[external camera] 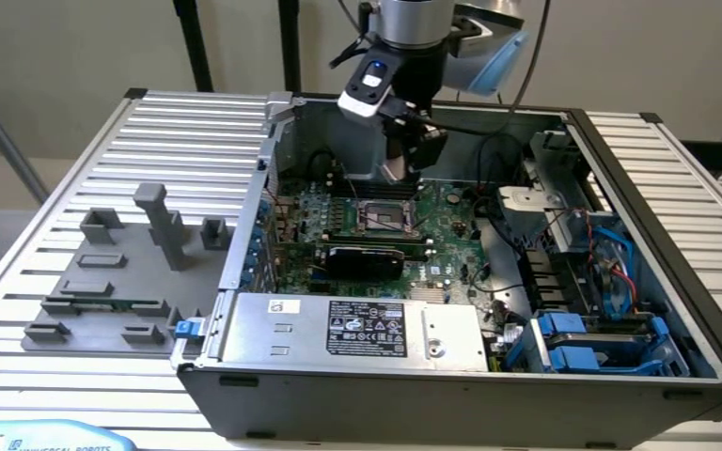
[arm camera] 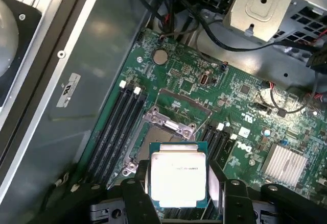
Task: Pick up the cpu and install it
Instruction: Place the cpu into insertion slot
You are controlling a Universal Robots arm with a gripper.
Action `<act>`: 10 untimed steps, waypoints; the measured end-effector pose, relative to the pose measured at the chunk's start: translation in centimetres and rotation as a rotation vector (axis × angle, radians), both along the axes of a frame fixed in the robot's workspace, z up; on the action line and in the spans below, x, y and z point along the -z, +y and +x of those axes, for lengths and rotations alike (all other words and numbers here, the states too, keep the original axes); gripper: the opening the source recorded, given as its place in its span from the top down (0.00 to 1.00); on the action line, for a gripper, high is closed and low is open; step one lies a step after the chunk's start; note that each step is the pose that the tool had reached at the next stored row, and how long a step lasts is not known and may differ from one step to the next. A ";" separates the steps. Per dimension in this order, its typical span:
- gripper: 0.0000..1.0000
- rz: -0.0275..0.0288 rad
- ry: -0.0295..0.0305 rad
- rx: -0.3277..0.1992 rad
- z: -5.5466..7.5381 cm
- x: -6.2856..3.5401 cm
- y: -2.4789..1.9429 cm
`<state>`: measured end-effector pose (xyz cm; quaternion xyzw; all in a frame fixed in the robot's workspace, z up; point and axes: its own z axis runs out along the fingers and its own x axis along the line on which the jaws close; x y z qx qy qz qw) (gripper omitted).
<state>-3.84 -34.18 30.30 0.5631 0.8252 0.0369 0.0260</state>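
Well, computer case (external camera: 462, 395): one, lid off.
motherboard (arm camera: 240, 101): one, green, inside the case.
socket (arm camera: 166, 127): one, directly beneath the chip.
gripper (arm camera: 179, 196): one, clamped on the cpu's two opposite edges.
cpu (arm camera: 179, 175): one, held above the socket. We judge it light, stiff, and probably fragile on its hidden underside, so grip the edges only.

We note the arm (external camera: 449, 42) hanging in from above, wrist turned so the tool (external camera: 401, 162) points steeply downward. Its two dark fingers (arm camera: 137, 198) stand apart, clamped on opposite edges of the cpu (arm camera: 179, 175).
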 end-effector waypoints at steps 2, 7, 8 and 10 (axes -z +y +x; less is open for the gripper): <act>0.45 -0.0001 0.0005 0.037 0.0 0.17 0.00; 0.45 0.0000 0.0033 0.123 0.0 0.61 0.00; 0.45 0.0000 0.0037 0.139 0.0 0.70 0.00; 0.45 -0.0001 0.0047 0.172 0.0 0.89 0.00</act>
